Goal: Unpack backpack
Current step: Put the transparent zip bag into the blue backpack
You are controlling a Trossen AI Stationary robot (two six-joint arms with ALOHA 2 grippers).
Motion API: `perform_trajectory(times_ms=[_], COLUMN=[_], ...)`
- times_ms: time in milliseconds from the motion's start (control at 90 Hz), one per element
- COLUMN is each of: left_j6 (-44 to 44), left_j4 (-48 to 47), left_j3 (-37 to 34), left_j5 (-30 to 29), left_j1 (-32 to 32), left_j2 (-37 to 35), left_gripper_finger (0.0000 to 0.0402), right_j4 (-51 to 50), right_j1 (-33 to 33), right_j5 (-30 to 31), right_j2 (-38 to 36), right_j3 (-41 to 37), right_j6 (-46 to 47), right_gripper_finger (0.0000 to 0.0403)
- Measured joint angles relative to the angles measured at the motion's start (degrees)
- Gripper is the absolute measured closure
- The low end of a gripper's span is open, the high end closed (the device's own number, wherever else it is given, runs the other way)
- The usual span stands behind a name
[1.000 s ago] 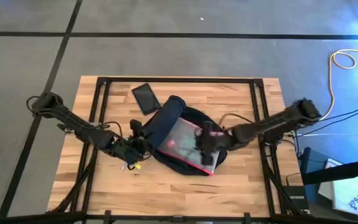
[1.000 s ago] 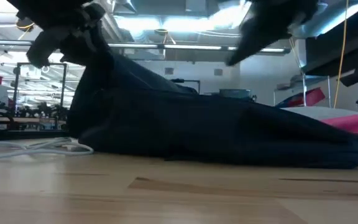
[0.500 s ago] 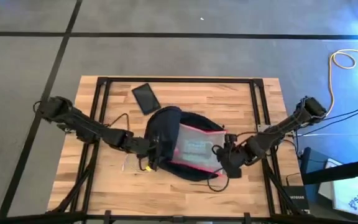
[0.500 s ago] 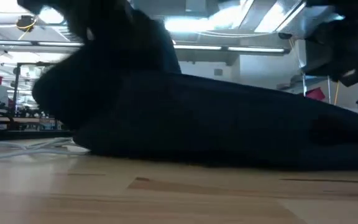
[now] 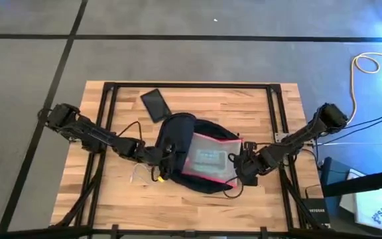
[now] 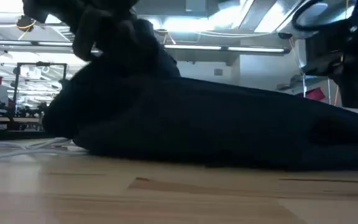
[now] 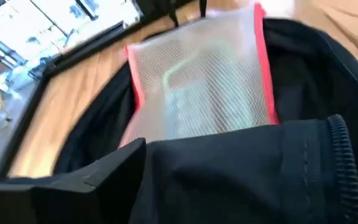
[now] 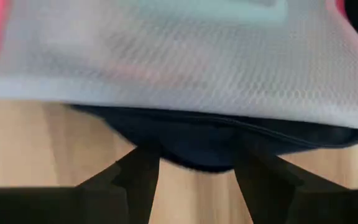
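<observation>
High view: the backpack [image 5: 178,133] lies flat near the middle of the wooden desk [image 5: 257,106], and a clear pouch with red edging [image 5: 207,156] rests on top of it. The left claw [image 5: 163,157] sits at the backpack's left edge, touching the fabric; from here I cannot tell how far its fingers are parted. The right claw [image 5: 239,166] sits at the backpack's right edge, just beside the pouch's red corner. A dark phone [image 5: 155,103] lies on the desk beyond the backpack, well apart from both claws. A thin white cable lies just beside the left claw.

Low view: the backpack [image 6: 216,127] is a long dark mound across the desk [image 6: 166,193]. The left arm presses into its raised end; the right arm hangs over the low end. A white cable [image 6: 30,148] lies on the desk by the raised end.

Left wrist view: dark backpack fabric with a zip edge [image 7: 340,155] is bunched directly at the claw, apparently pinched between its fingers. The pouch [image 7: 197,87] lies just ahead of the claw, on the backpack.

Right wrist view: the right claw [image 8: 194,168] has its fingers [image 8: 135,174] spread apart, gripping nothing. The backpack's dark edge [image 8: 191,140] lies between and just ahead of the fingertips, and the pouch [image 8: 179,62] lies over it.
</observation>
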Motion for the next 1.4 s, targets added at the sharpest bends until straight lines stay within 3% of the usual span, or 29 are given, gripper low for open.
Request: perform_trajectory(times_ms=[333, 422, 611, 778, 1022, 1244, 1400], left_j6=[11.8, 9.4, -3.0, -9.9, -15.1, -22.2, -26.4], left_j4=[-3.5, -6.0, -26.5, -43.1, -54.2, -65.4, -68.3], left_j3=[0.1, 0.2, 2.8, 3.1, 7.2, 16.6, 22.7], left_j5=[-13.9, -14.7, -9.2, -7.9, -5.7, 4.0, 11.4], left_j1=[-3.1, -3.4, -2.5, -2.3, -4.9, -5.8, -7.8], left_j2=[-4.7, -6.7, -9.3, -9.7, -9.9, -9.9, -9.9], left_gripper_finger=[0.0129, 0.0129, 0.0129, 0.0129, 0.0129, 0.0129, 0.0129], right_j4=[6.3, 7.1, 7.8, 12.1, 12.2, 13.3, 13.6], right_j1=[-0.1, -0.1, -0.2, -0.5, -0.6, -0.6, -0.6], right_j5=[-0.1, 0.3, 1.3, 2.6, 2.3, 1.2, 1.2], right_j2=[0.2, 0.2, 0.2, 0.8, 5.4, 7.7, 7.8], right_j3=[-0.2, -0.2, -0.2, -0.1, -0.1, -0.1, -0.1], right_j6=[0.1, 0.0, -0.1, -0.1, -1.7, -1.9, -1.6], right_gripper_finger=[0.0221, 0.0221, 0.0221, 0.0221, 0.0221, 0.0221, 0.0221])
